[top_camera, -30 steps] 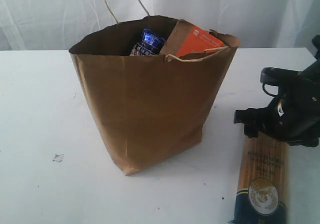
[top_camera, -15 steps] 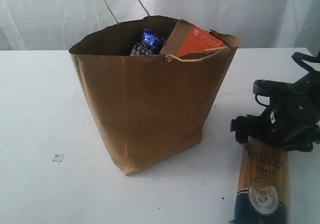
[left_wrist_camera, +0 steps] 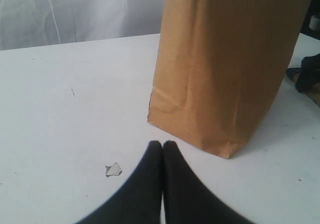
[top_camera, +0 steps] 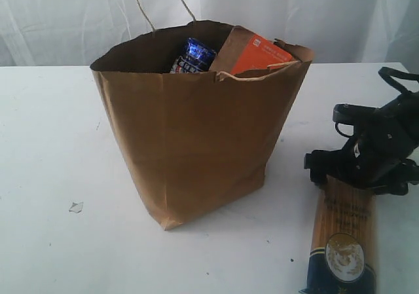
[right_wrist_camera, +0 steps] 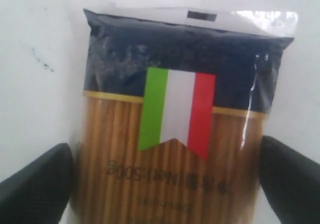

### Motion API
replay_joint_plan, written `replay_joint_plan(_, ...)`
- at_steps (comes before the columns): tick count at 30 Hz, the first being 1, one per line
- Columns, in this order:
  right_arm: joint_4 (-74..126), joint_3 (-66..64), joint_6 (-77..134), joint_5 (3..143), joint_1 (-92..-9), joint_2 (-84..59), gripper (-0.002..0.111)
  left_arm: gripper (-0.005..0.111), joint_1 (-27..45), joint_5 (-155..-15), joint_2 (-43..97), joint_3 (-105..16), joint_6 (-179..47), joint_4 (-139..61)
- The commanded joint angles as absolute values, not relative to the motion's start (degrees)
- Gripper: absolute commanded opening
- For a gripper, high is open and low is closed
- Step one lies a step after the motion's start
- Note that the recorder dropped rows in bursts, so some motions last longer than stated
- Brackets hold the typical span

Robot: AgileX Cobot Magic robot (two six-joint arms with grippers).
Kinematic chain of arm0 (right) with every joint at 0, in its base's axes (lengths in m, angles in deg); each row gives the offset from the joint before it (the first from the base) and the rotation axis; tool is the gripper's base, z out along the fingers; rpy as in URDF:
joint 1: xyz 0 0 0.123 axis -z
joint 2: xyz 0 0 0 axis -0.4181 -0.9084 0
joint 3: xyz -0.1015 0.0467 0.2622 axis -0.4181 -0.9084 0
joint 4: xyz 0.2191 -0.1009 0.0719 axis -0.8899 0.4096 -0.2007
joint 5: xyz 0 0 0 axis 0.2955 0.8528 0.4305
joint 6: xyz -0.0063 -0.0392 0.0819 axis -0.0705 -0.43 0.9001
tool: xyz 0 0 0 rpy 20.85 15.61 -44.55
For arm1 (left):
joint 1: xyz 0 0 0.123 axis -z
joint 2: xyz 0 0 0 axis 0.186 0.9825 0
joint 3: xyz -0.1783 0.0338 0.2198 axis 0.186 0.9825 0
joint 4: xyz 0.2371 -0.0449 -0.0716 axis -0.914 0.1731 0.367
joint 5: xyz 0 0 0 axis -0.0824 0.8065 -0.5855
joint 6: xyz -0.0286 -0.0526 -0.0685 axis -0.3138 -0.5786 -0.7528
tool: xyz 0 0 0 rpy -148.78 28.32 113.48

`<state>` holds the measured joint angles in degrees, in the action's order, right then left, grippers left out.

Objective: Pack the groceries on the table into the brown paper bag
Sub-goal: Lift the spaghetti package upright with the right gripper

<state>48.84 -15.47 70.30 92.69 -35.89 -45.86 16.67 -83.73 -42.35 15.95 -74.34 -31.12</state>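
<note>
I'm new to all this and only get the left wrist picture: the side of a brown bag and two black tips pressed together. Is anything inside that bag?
Observer: Yes. The exterior view looks over the rim of the brown paper bag. A brown pouch with orange label and a blue-white item poke out of the top.
Operator: Is there any shopping left outside it?
Observer: One item. A long spaghetti pack lies flat on the table, to the right of the bag in that view.
Operator: Is the other arm doing anything?
Observer: Its right tool is over one end of the pack. It is open, with fingers on either side.
</note>
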Motion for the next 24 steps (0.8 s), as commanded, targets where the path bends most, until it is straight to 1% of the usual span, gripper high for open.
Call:
replay_joint_plan(1,47.5,-15.5,68.9,93.3,-35.6,-47.4,0.080,0.000,16.7,-83.5,-42.7,16.1,-74.3,-30.9)
replay_joint_plan(2,46.7,-15.5,68.6,93.3,-35.6,-47.4,0.071,0.000,16.7,-83.5,-42.7,16.1,-74.3,-30.9)
replay_joint_plan(3,45.8,-15.5,68.2,93.4,-35.6,-47.4,0.057,0.000,16.7,-83.5,-42.7,16.1,-74.3,-30.9)
replay_joint_plan(5,44.1,-15.5,66.6,95.3,-35.6,-47.0,0.023,0.000,16.7,-83.5,-42.7,16.1,-74.3,-30.9)
replay_joint_plan(6,43.8,-15.6,65.9,95.6,-35.6,-46.7,0.010,0.000,16.7,-83.5,-42.7,16.1,-74.3,-30.9)
replay_joint_plan(7,43.5,-16.0,65.5,95.7,-35.6,-46.1,0.001,0.000,16.7,-83.5,-42.7,16.1,-74.3,-30.9)
replay_joint_plan(13,44.0,-17.2,65.2,95.5,-35.7,-37.4,0.000,0.000,16.7,-83.5,-42.7,16.1,-74.3,-30.9)
replay_joint_plan(24,44.0,-17.2,58.9,95.5,-35.7,-10.4,0.000,0.000,16.7,-83.5,-42.7,16.1,-74.3,-30.9)
